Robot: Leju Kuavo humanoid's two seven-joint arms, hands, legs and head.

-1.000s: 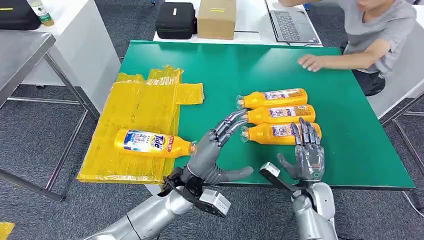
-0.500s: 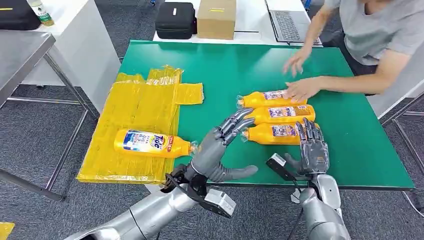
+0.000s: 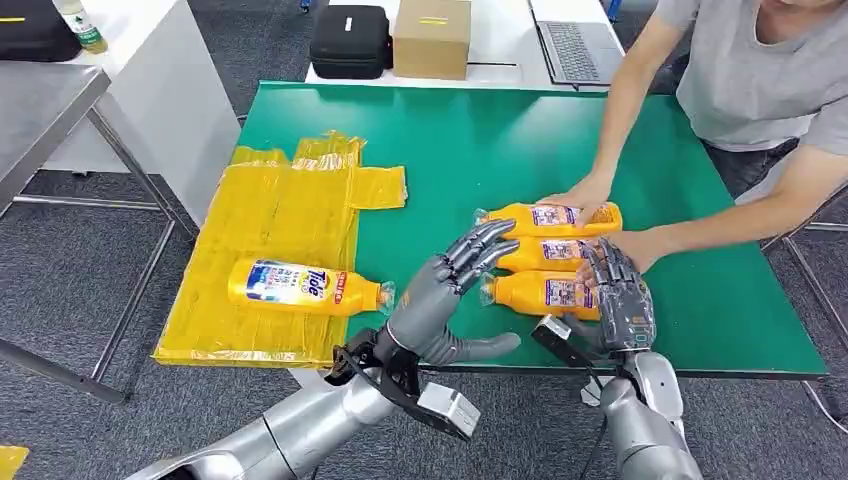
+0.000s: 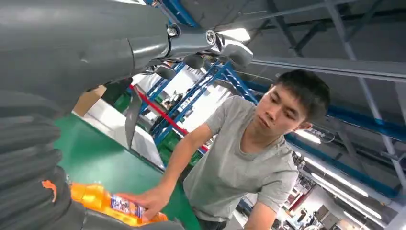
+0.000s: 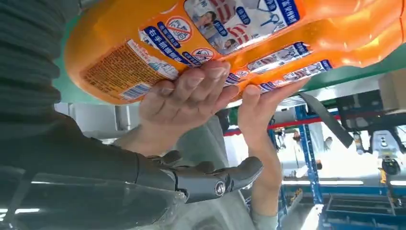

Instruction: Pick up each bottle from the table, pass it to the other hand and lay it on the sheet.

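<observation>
Yellow sheet (image 3: pixel 280 215) covers the left part of the green table (image 3: pixel 470 140), hanging off its left edge. 1 bottle with a blue Tide label (image 3: pixel 303 286) already lies on the sheet's near part, cap toward the middle.

Left hand (image 3: pixel 440 295) hovers near the table's front edge between sheet and bottle group, fingers spread, thumb out, holding nothing. Fingertips point toward the caps of the group.

3 orange bottles lie side by side right of centre, caps to the left: far bottle (image 3: pixel 550 216), middle bottle (image 3: pixel 545 252), near bottle (image 3: pixel 540 292).

Right hand (image 3: pixel 615 295) sits at the base end of the near bottle, fingers extended over it, not closed. Contact cannot be told for sure; no grip yet.

A person (image 3: pixel 745 80) leans in from the right, 1 hand (image 3: pixel 580 195) on the far bottle, the other hand (image 3: pixel 635 245) at the bases of the middle and near ones, just beside the robot's fingers.

Handling, as a guess: bottles look like full plastic detergent, so fairly heavy, stiff, with smooth glossy labels, likely slippery and prone to roll. Best taken around the mid body across the label, not the narrow neck. Person's hand in the way is a collision risk.
</observation>
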